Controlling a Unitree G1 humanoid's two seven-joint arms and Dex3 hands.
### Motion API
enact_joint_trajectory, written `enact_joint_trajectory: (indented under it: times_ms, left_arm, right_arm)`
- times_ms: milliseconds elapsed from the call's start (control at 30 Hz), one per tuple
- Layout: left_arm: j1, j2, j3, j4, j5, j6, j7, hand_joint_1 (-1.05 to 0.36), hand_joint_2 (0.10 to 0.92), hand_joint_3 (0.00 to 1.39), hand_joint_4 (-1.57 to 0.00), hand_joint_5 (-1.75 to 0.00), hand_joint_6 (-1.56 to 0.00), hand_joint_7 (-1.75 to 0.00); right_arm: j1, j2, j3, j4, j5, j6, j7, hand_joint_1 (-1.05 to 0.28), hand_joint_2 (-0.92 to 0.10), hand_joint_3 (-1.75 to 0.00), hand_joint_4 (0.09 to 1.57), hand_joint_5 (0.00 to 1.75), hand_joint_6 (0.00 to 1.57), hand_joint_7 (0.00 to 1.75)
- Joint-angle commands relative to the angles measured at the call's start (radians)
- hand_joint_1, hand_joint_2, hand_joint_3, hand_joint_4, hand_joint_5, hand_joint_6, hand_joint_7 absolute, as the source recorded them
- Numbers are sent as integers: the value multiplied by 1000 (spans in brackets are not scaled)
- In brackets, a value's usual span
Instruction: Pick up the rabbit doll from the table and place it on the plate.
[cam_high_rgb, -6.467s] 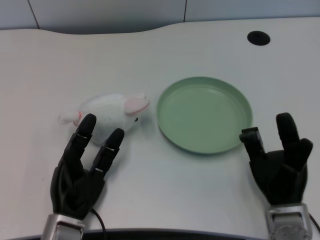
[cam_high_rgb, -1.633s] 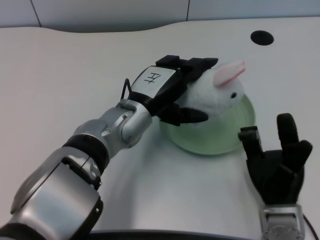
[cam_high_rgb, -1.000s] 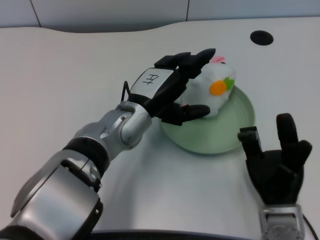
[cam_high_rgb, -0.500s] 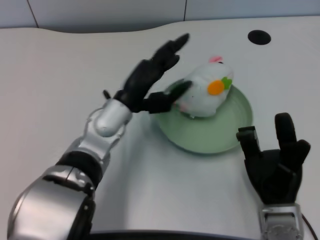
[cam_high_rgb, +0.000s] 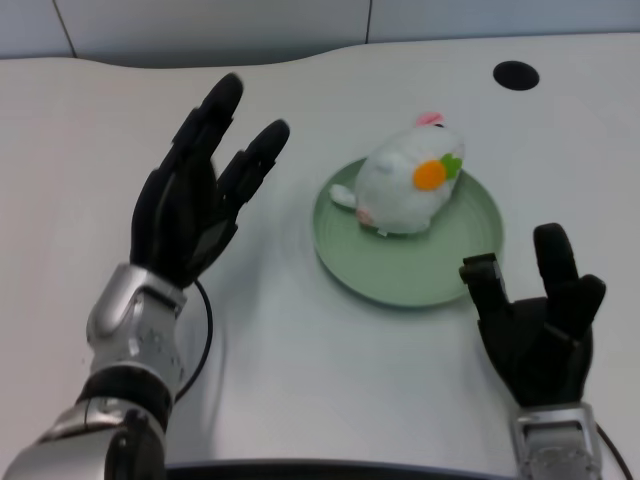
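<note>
On the left, the left hand (cam_high_rgb: 190, 215) is raised above the white counter (cam_high_rgb: 90, 130), palm toward the camera, its fingers (cam_high_rgb: 215, 110) spread apart and holding nothing. It is well apart from the plate, which fits a hand with nothing left to carry: open like this, it cannot drag the toy off its perch. A thin black cable (cam_high_rgb: 200, 330) loops beside its silver forearm.

Toward the middle, the green plate (cam_high_rgb: 400, 275) lies flat on the counter, and the rabbit doll (cam_high_rgb: 400, 185) sits on it, toward the far side of the dish. The doll rests on its own weight, its orange carrot patch turned to the right and a pink ear tip poking up at the top. It looks settled inside the rim, so the placing appears to be done; being soft and rounded, it could tip a little, but the raised rim should keep it in.

At the far back right, a dark round hole (cam_high_rgb: 516, 75) is set in the counter.
</note>
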Motion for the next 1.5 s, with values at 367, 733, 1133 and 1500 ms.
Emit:
enact_joint_trajectory:
  times_ms: [367, 733, 1133, 1500]
  left_arm:
    - [175, -37, 133, -85, -172, 225, -153, -977, 921, 607, -91, -28, -4, -2]
    - [314, -92, 152, -173, -220, 315, -166, -961, 921, 640, -135, -45, -41, -12]
    - [340, -101, 145, -196, -209, 319, -155, -947, 921, 619, -189, -67, -73, -21]
    - [356, -105, 130, -216, -195, 317, -129, -942, 921, 576, -254, -84, -151, -36]
  right_arm:
    - [25, -19, -13, 68, -16, -9, -20, -663, -921, -264, 707, 1112, 1068, 6]
    - [12, -35, -14, 91, -22, -1, -22, -653, -921, -297, 698, 1134, 1061, 8]
    - [10, -34, -18, 94, -25, -4, -21, -656, -921, -289, 686, 1155, 1059, 5]
    - [12, -27, -17, 93, -26, -6, -17, -664, -921, -275, 703, 1125, 1059, 4]
